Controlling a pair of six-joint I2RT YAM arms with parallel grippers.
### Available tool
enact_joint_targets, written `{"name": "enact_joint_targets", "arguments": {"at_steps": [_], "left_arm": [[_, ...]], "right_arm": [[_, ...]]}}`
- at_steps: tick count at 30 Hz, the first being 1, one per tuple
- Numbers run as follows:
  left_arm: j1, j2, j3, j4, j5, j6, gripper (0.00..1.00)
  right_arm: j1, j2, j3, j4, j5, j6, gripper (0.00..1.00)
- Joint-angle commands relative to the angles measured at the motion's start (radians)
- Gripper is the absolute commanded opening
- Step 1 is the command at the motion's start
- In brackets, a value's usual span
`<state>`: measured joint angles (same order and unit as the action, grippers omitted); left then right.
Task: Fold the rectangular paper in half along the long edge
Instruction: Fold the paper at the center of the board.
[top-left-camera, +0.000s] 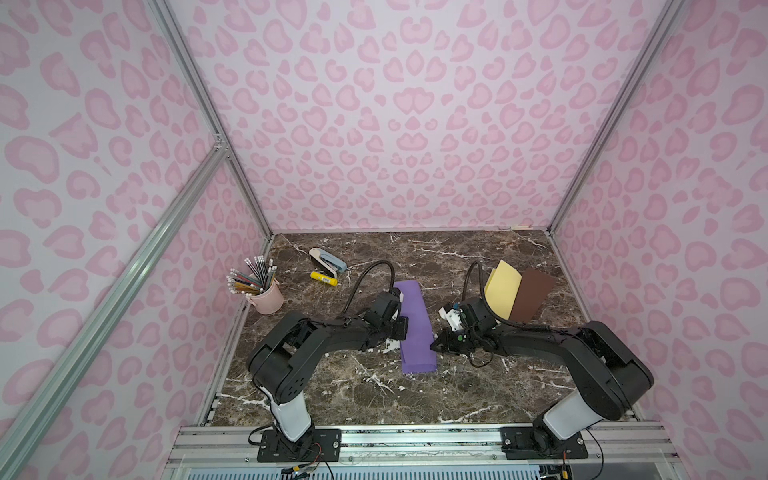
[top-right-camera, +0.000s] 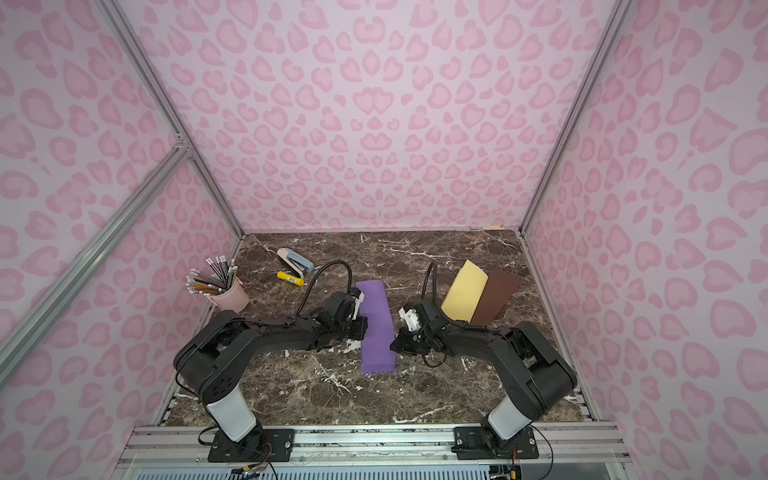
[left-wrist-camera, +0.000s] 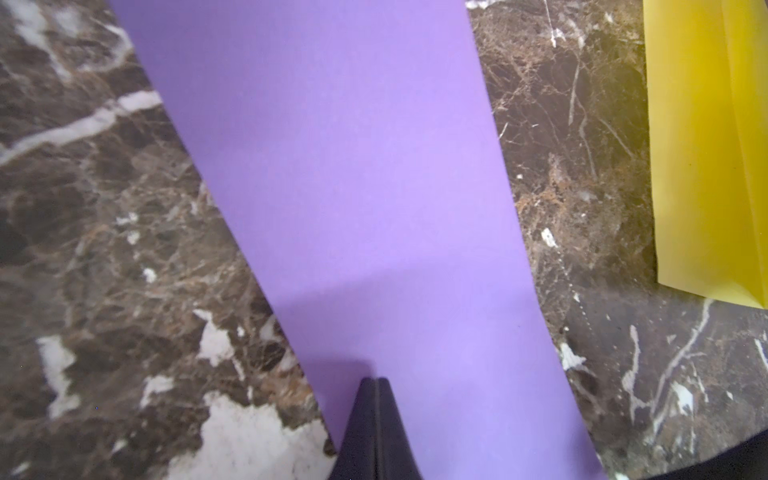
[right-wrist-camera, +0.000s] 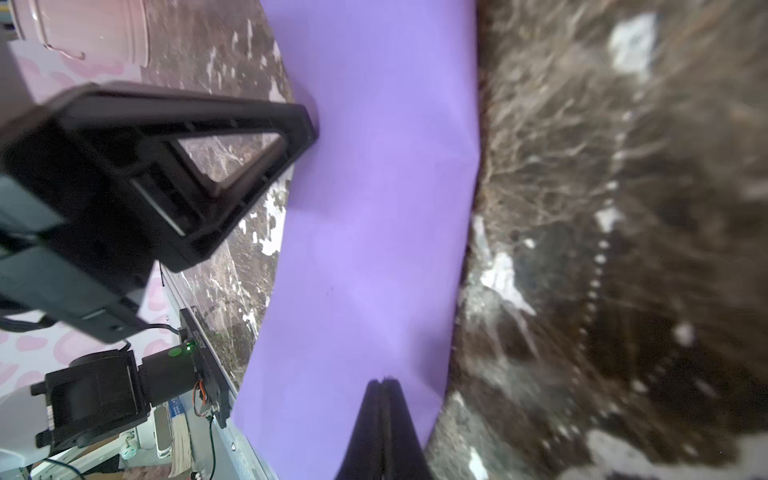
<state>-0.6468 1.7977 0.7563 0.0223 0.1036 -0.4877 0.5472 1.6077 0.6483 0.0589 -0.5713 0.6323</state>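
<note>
The purple rectangular paper (top-left-camera: 415, 328) (top-right-camera: 376, 328) lies as a long narrow strip, folded over, in the middle of the marble table; its near end bulges up a little. My left gripper (top-left-camera: 402, 328) (top-right-camera: 360, 328) is shut, and its tip rests on the strip's left long edge. My right gripper (top-left-camera: 434, 345) (top-right-camera: 394, 345) is also shut, tip against the right long edge nearer the front. In the left wrist view the closed left gripper (left-wrist-camera: 376, 380) sits on the purple paper (left-wrist-camera: 374, 187). In the right wrist view the closed right gripper (right-wrist-camera: 383, 381) lies over the paper (right-wrist-camera: 365, 208), facing the left gripper (right-wrist-camera: 307, 124).
A pink cup of pencils (top-left-camera: 266, 297) stands at the left wall. A stapler (top-left-camera: 328, 259) and a yellow glue stick (top-left-camera: 324, 278) lie at the back left. A yellow sheet (top-left-camera: 503, 295) and a brown sheet (top-left-camera: 534, 295) lie at the back right, behind my right arm.
</note>
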Motion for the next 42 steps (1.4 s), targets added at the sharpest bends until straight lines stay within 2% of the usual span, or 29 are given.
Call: {"name": "enact_joint_targets", "arguments": {"at_steps": [1,6,10,16,21,26,34,37,42], "left_arm": [[-0.002,0.016,-0.005,-0.113,-0.013,0.001,0.04],[-0.002,0.009,-0.007,-0.120,-0.020,0.003,0.04],[-0.002,0.017,-0.007,-0.112,-0.015,0.000,0.04],[-0.004,0.024,0.006,-0.120,-0.012,0.005,0.04],[-0.004,0.023,0.007,-0.122,-0.014,0.001,0.04],[-0.004,0.016,0.007,-0.132,-0.020,0.003,0.04],[-0.004,0.006,0.011,-0.143,-0.025,0.008,0.04],[-0.004,0.014,0.011,-0.141,-0.024,0.009,0.04],[-0.004,0.015,0.001,-0.134,-0.024,0.005,0.04]], "right_arm": [[0.002,0.016,-0.033,0.038,0.019,0.033,0.00],[-0.031,-0.054,-0.157,-0.004,0.049,0.024,0.00],[-0.102,-0.129,-0.234,-0.009,0.008,0.014,0.00],[-0.045,-0.161,-0.081,-0.045,0.007,0.022,0.00],[0.047,-0.074,0.013,-0.023,0.013,0.039,0.00],[0.063,-0.013,-0.069,0.032,0.030,0.072,0.00],[-0.050,-0.147,-0.321,0.056,0.010,0.097,0.00],[-0.067,-0.184,-0.316,-0.002,0.004,0.065,0.00],[-0.055,-0.218,-0.194,-0.043,-0.012,0.050,0.00]]}}
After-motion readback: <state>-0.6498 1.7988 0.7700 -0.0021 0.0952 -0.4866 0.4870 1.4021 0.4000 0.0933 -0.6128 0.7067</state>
